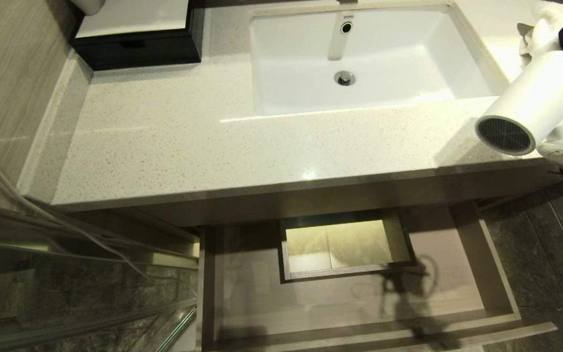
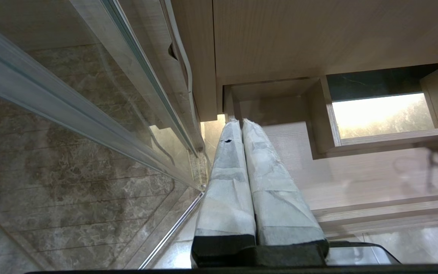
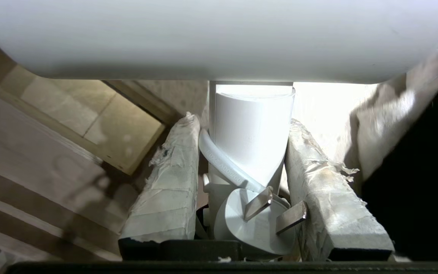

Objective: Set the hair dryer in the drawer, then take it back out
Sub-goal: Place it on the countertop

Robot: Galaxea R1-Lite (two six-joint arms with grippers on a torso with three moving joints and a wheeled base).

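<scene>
**Dryer in hand, drawer waiting**

Right gripper [image 3: 242, 182] clamps the hair dryer [image 1: 535, 100] by its handle, barrel over the counter edge. The open drawer [image 1: 242, 293] sits below and to the gripper's left, nothing visible inside.

Risks: the plug [image 3: 257, 220] and cord snagging the drawer front; barrel clipping the countertop [image 1: 188, 142].

Left gripper [image 2: 242, 125] is closed, empty.
</scene>
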